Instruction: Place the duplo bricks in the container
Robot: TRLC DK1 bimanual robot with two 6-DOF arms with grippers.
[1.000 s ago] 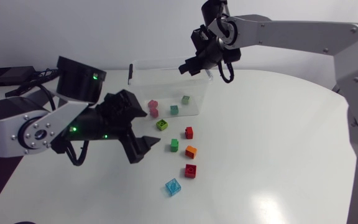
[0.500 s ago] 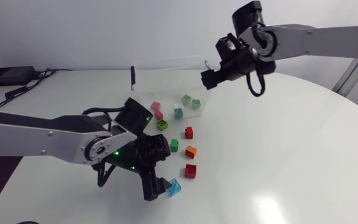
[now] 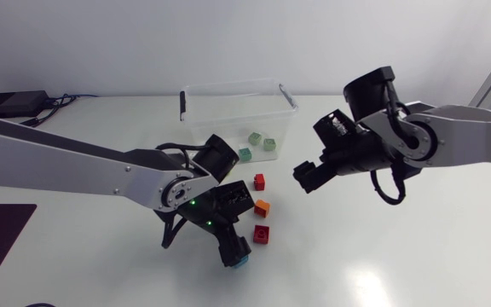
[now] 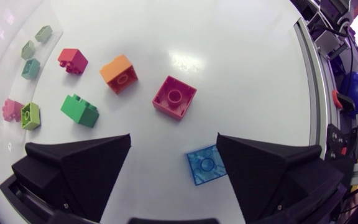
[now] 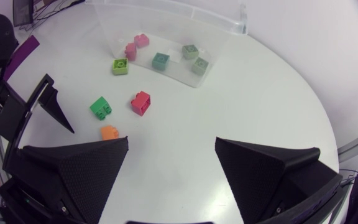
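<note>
Left gripper (image 4: 174,144) fingers apart; blue brick (image 4: 204,167) between them, close by one finger (probably light, rigid, slick): pinch its flat sides.

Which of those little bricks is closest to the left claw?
The see-through blue brick: it lies right beside one finger of the left gripper; the rest sit farther ahead.

Likely a robotics lab: left arm (image 3: 75,166) and right arm (image 3: 467,136) over a white table (image 3: 399,247), cabled black box (image 3: 8,104) nearby.
</note>
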